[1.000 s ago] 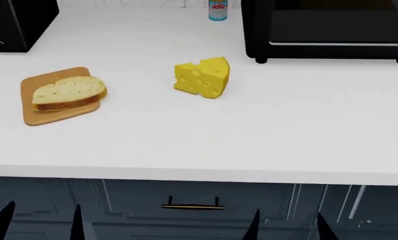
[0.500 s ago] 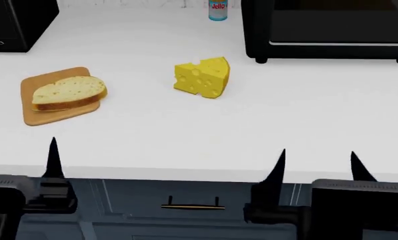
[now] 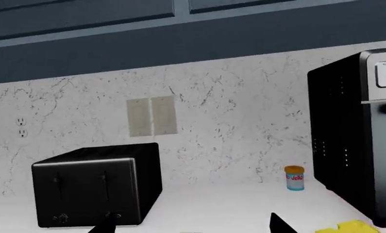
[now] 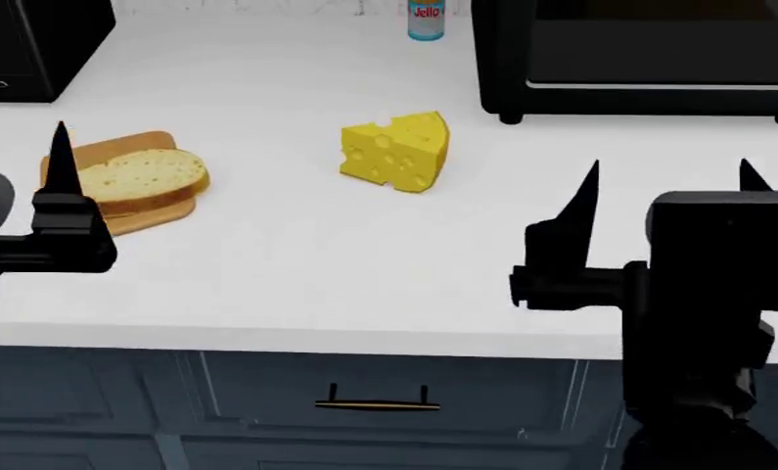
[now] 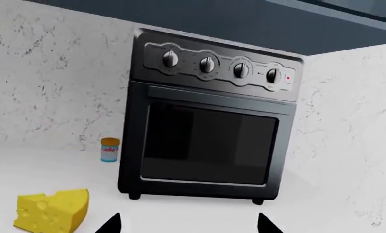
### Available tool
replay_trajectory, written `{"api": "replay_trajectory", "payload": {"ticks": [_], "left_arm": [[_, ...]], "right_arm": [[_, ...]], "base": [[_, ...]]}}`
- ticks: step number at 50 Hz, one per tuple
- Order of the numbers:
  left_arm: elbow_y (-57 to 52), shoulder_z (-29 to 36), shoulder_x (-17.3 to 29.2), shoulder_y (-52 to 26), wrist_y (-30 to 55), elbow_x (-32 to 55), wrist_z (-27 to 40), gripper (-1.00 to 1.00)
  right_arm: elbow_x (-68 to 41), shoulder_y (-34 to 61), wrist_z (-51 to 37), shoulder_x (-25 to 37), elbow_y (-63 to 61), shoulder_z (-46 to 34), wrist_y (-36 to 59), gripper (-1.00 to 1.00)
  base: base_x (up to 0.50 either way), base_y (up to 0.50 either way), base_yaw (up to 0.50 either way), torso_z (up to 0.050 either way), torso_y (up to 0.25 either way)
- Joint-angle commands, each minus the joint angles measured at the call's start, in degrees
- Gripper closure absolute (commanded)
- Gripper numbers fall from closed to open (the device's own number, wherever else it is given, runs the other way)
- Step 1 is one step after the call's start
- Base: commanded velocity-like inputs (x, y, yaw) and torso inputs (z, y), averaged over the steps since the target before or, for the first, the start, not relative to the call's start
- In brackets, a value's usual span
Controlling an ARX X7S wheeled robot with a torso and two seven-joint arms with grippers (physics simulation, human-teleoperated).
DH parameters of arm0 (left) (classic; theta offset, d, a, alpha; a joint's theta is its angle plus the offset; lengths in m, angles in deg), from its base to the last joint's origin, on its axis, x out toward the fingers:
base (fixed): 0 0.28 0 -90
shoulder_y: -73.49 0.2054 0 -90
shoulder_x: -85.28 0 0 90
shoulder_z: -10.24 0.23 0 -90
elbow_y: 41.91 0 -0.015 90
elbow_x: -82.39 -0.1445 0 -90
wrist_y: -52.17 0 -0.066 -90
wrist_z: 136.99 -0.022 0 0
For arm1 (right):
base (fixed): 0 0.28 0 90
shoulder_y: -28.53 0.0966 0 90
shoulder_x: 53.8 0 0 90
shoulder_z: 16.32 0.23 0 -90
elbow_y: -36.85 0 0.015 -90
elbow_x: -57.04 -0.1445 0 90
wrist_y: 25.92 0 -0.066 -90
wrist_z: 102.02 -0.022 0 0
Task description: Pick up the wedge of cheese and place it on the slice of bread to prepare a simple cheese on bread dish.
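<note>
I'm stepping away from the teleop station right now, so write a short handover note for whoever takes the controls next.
Left gripper: open and empty, raised near the slice of bread.
Right gripper: open and empty, raised over the counter to the right of the wedge of cheese.
Cheese: resting on the counter in front of the oven, untouched.
Bread: lying on the wooden board at the counter's left.
Done: nothing on the job's things yet.
Left: grasp the cheese, probably with the right gripper, carry it over and set it on the bread.
</note>
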Motion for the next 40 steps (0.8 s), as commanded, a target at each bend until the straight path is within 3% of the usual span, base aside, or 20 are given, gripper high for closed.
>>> {"api": "replay_trajectory", "payload": {"ticks": [1, 27, 40], "left_arm": [[0.7, 0.2, 0.6, -6.5, 4.1, 0.5, 0.0, -1.00], [4.0, 0.7, 1.0, -21.7, 11.5, 2.0, -0.2, -1.00], [8.4, 1.4, 1.8, -26.5, 11.3, 1.7, -0.4, -1.00]], "right_arm": [[-0.5, 6.7, 0.3, 1.2, 0.0, -0.6, 5.1, -1.00], [0.3, 23.4, 2.1, 3.0, 7.2, -6.0, 11.0, -1.00], [0.3, 27.7, 3.0, 3.3, 9.3, -8.0, 12.4, -1.00]], "base": [[0.00, 0.00, 0.00, 0.000, 0.000], [0.00, 0.00, 0.00, 0.000, 0.000], [0.00, 0.00, 0.00, 0.000, 0.000]]}}
